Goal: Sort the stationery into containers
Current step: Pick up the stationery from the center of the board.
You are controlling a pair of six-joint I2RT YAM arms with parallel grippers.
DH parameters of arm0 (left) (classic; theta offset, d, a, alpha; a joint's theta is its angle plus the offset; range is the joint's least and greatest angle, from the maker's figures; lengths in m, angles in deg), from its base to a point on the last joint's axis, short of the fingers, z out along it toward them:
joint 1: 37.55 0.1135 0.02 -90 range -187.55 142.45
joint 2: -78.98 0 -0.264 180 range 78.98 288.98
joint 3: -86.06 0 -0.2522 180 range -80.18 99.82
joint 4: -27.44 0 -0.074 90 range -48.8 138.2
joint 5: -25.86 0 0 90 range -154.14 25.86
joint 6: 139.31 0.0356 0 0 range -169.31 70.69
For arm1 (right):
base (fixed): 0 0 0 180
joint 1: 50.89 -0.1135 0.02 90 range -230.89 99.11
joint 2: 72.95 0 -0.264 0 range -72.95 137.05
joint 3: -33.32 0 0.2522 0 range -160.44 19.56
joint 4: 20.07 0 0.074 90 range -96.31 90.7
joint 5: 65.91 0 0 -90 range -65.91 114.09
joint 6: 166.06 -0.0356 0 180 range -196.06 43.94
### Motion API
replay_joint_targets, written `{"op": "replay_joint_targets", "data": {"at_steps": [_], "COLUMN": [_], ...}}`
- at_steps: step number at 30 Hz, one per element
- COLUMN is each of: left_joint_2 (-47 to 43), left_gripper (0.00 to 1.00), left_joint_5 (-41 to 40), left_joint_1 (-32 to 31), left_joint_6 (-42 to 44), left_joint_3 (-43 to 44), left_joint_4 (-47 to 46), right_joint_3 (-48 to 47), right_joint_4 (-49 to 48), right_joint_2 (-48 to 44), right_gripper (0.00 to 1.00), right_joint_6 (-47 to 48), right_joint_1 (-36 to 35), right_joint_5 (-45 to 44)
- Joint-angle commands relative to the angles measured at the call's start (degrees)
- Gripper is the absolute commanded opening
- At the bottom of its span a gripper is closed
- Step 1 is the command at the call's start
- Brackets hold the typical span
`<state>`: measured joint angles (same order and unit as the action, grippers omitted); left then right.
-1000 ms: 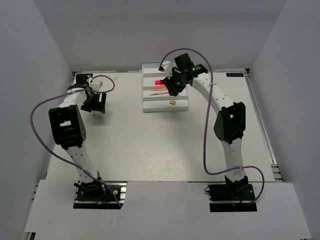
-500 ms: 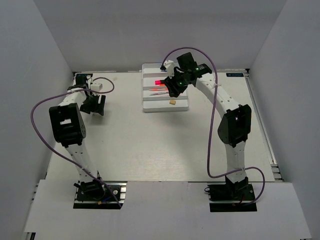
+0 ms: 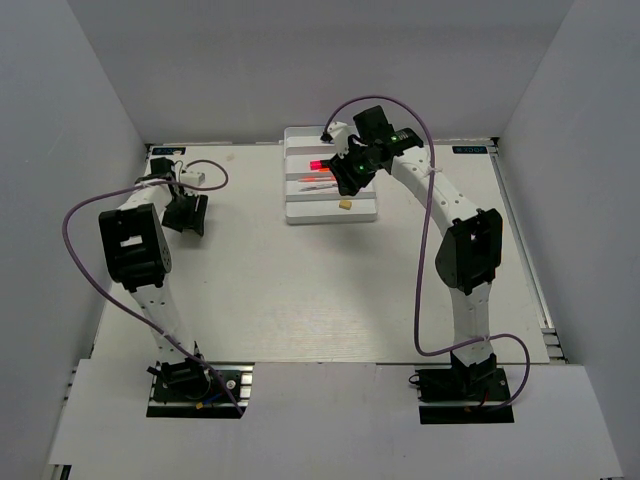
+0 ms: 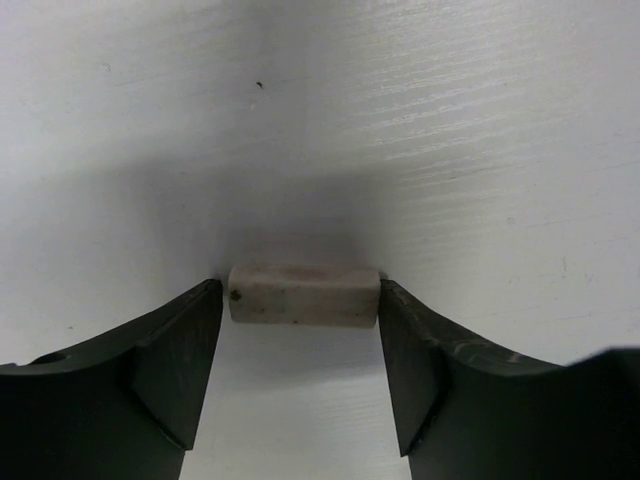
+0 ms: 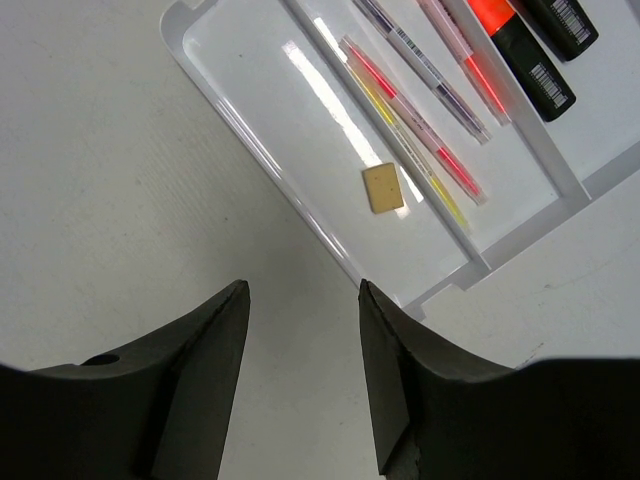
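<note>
A pale whitish block (image 4: 304, 295) lies on the table at the far left. My left gripper (image 4: 300, 290) straddles it, one fingertip against each end; in the top view the left gripper (image 3: 186, 216) hides the block. The white tray (image 5: 250, 140) holds a tan eraser (image 5: 383, 188), two thin pink-and-yellow sticks (image 5: 410, 125), a thin pale pen (image 5: 420, 55) and an orange-and-black marker (image 5: 520, 50). My right gripper (image 5: 300, 285) hangs open and empty above the table beside the tray's corner. From the top view the tray (image 3: 300, 212) sits at the back centre, with the right gripper (image 3: 346, 180) over it.
White walls close the table in on the left, back and right. A purple cable loops from each arm, the left one (image 3: 75, 215) swinging out towards the left wall. A pink-tipped marker (image 3: 318, 163) glows in a rear row of the tray.
The left jaws have narrowed onto the pale block's ends and the left gripper has gone down and edged slightly towards the front. The right gripper rose slightly over the tray, then held still.
</note>
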<state>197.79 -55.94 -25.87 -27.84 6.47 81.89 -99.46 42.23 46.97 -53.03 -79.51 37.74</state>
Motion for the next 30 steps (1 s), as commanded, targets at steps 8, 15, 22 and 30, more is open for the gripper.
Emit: {"op": "replay_joint_targets", "data": {"at_steps": [8,15,22,30], "left_joint_2": [-1.8,-8.4,-18.5,-19.8], "left_gripper": [0.53,0.32,0.23,0.08], "left_joint_5": [2.1,2.9,5.8,4.2], "left_joint_1": [0.4,-1.8,-7.2,-19.7], "left_joint_6": [1.1,-7.5,-24.4,-36.2], "left_joint_3": [-6.4,-9.7,-12.5,-6.0], "left_joint_4": [-3.2,-3.2,-4.8,-7.4], "right_joint_3": [0.8,2.0,9.6,18.2], "right_joint_4": [0.1,-0.1,-1.7,-4.0], "right_joint_2": [-3.1,-4.4,-9.8,-14.6], "right_gripper": [0.54,0.54,0.54,0.54], "right_joint_6": [-0.4,-1.0,-2.1,-4.2], "right_joint_1": [0.0,-0.2,0.2,3.7], "right_joint_5": [-0.3,-0.4,-3.4,-7.6]}}
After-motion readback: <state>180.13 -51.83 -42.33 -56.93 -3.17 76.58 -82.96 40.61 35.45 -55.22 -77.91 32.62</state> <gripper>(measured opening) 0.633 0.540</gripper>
